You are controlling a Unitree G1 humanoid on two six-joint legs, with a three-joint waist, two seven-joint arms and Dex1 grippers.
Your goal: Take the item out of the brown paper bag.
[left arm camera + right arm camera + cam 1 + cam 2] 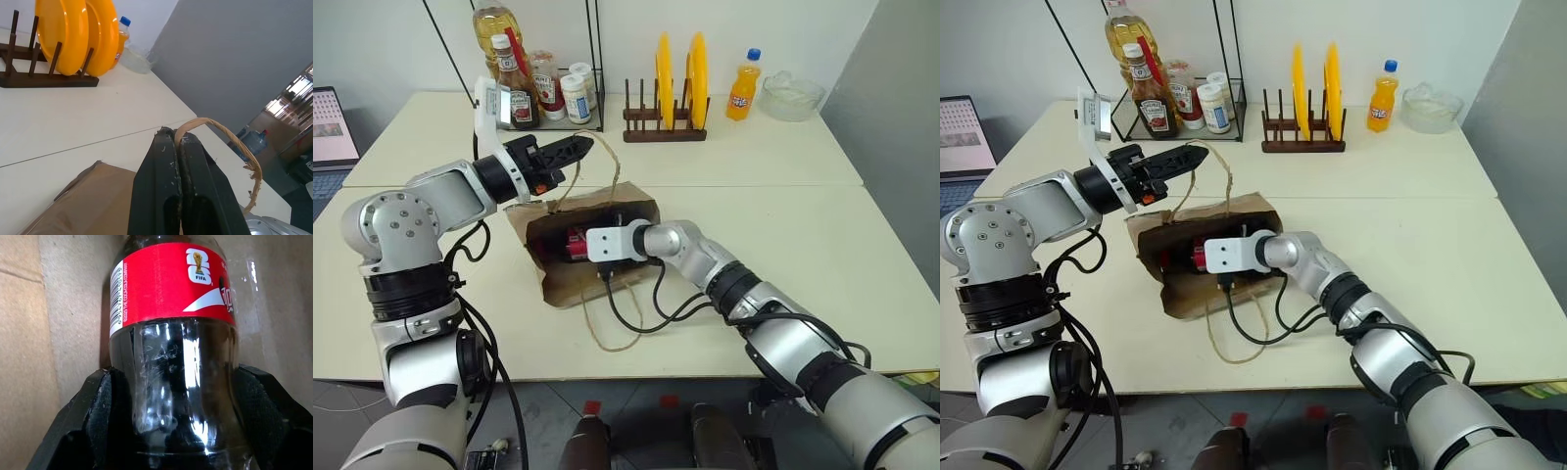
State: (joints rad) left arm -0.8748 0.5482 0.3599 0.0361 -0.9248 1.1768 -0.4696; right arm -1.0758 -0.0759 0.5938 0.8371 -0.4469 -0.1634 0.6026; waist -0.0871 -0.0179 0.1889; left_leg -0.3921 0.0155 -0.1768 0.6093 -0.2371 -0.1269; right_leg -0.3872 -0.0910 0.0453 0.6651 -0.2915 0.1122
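Bottle [171,357] lies inside the bag [597,279] on the table [783,225], sitting between the right gripper's [171,431] spread fingers. Left gripper [178,147] is pinched tight on the bag's handle [225,134], holding it up.

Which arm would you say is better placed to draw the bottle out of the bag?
The right. Its gripper already straddles the bottle inside the brown paper bag, while the left gripper is shut on the bag's string handle, holding it up.
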